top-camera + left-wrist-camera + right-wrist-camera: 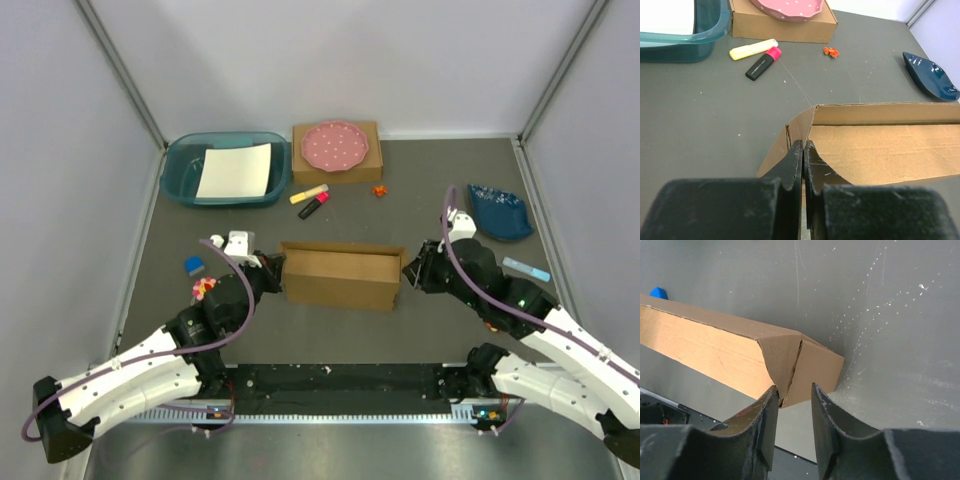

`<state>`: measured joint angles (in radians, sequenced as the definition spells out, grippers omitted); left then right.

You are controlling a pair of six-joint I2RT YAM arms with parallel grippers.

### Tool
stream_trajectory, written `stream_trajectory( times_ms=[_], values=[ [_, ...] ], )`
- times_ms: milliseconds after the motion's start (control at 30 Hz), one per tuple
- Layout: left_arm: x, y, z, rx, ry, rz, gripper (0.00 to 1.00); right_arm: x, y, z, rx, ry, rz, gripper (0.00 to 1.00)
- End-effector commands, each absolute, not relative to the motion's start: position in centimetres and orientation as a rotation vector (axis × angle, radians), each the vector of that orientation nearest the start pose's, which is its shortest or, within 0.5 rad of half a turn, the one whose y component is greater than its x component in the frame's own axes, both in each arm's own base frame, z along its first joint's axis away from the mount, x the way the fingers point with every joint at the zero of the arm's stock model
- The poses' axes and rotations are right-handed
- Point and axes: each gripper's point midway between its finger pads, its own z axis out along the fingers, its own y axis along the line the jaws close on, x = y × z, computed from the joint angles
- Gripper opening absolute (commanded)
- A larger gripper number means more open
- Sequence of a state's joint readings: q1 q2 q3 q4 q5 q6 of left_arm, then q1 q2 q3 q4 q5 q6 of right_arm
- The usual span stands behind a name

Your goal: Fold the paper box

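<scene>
Brown paper box (715,345) shows its right-end seam only from right wrist.

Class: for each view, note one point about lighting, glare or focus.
Top external: even, soft light, with no hard shadows around the paper box. Left wrist: the near jaws are blurred, while the box is sharp. Right wrist: there is pale glare on the table at right.

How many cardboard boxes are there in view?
2. The paper box lies in the middle; a smaller box stands at the far side, carrying a pink plate. None seems hidden.
</scene>
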<state>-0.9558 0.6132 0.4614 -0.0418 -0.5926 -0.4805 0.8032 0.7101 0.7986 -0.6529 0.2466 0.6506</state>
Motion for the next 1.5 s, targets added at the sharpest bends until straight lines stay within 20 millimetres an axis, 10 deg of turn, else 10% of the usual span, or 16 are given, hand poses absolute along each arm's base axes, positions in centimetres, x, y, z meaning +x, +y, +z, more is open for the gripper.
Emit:
stream_trajectory(
  times_ms=[0, 233, 500, 1100, 1467],
  values=[
    [20.8, -15.9, 13.3, 0.16, 1.995, -0.323, 0.0, 19.7, 16.7, 23.4, -0.033, 2.11, 0.565, 0.34],
    [20.8, -16.0, 13.4, 0.166, 1.995, -0.326, 0.0, 20.2, 17.2, 24.0, -0.053, 2.101, 0.564, 0.31],
    [20.8, -16.1, 13.5, 0.17, 1.994, -0.333, 0.0, 20.0, 17.5, 22.2, -0.07, 2.143, 0.559, 0.0],
    [20.8, -16.8, 14.1, 0.156, 1.982, -0.38, 0.0, 17.5, 17.6, 15.1, -0.083, 2.299, 0.586, 0.0],
    [21.1, -18.4, 15.9, 0.173, 1.952, -0.45, 0.01, 17.9, 17.4, 15.9, -0.074, 2.271, 0.578, 0.0]
  ],
)
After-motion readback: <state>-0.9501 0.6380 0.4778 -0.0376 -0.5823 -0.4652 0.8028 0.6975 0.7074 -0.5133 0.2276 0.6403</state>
